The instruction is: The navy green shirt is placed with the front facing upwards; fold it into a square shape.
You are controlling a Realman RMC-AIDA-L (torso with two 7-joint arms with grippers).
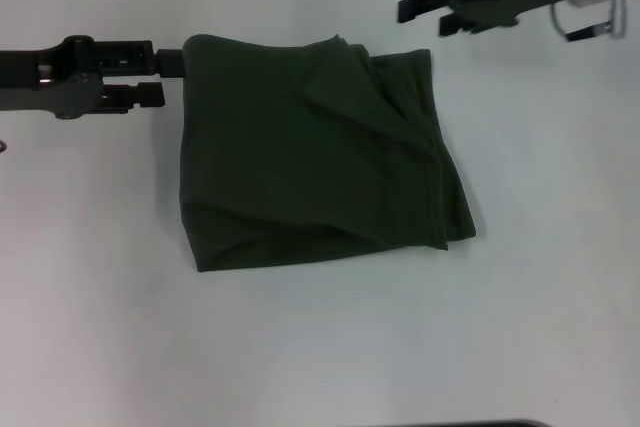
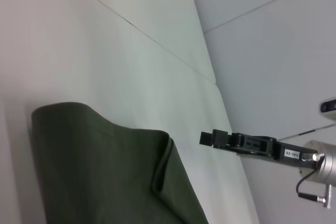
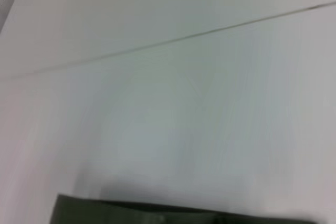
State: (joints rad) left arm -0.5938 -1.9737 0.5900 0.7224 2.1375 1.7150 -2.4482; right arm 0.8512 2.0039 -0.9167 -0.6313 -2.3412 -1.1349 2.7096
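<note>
White table [image 1: 320, 347]: folded navy green shirt [image 1: 310, 167]; left pincer [image 1: 170, 77] above its corner, right pincer [image 1: 425, 9] apart, both parted.

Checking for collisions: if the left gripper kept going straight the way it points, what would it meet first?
The left gripper points sideways at the far left corner of the folded navy green shirt, already at its edge as seen from overhead, so it would likely meet that fabric first. Its height above the table is unclear.

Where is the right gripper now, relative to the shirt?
In the head view, the right gripper hovers at the far right, above the table, just beyond the far right corner of the folded navy green shirt, not touching it.
</note>
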